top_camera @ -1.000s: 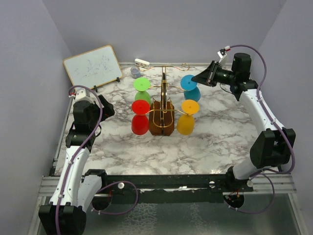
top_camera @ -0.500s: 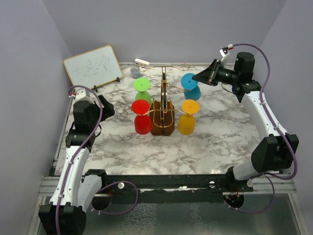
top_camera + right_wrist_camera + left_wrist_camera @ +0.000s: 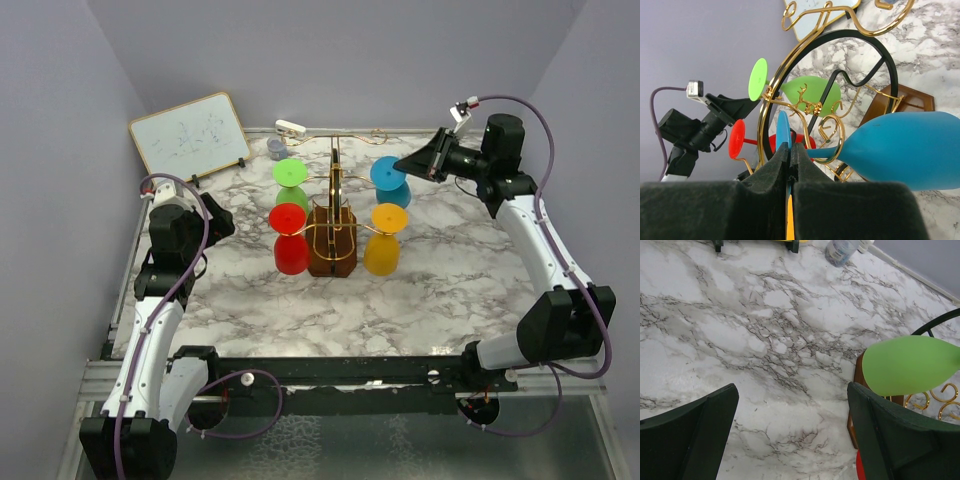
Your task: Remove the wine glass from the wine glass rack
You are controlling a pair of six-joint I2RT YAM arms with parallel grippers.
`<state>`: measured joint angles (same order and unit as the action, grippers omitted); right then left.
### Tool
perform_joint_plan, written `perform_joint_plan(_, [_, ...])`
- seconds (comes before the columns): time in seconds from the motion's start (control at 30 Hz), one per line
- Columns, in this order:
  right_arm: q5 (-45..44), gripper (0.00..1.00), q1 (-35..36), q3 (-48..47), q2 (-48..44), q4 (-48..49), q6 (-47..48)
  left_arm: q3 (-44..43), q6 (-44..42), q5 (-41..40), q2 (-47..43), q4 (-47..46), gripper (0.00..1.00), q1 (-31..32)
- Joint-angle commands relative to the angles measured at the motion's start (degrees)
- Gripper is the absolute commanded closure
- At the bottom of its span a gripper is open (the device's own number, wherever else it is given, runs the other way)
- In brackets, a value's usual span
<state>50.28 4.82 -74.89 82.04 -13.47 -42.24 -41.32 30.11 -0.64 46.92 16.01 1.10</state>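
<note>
Smooth blue wine glass [image 3: 388,172] hangs bowl-down on the curled gold wire rack [image 3: 332,215] toward the far edge. The right gripper [image 3: 400,163], fingers pinched together, sits just beside its round foot. The left gripper [image 3: 791,392] gapes wide.

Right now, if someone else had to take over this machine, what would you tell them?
Left gripper: open, empty, over the table beside the green glass.
Right gripper: closed, seemingly pinching the foot of the blue glass.
Rack stands mid-table; green glass, red glass, blue glass and yellow glass all hang upside down on it.
Done: a grip on the blue glass, it seems.
Left: slide it off its wire arm and set it down.
</note>
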Motion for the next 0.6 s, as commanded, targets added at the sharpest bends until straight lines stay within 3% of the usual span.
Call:
perform_joint_plan(0.0, [2.98, 0.99, 0.7, 0.95, -0.95, 2.99, -0.73, 1.03, 0.39, 1.61, 0.19, -1.8, 0.07, -0.57])
perform_joint_plan(0.57, [-0.49, 0.99, 4.3, -4.42, 5.32, 5.28, -0.98, 1.15, 0.67, 2.15, 0.37, -2.0, 0.07, -1.08])
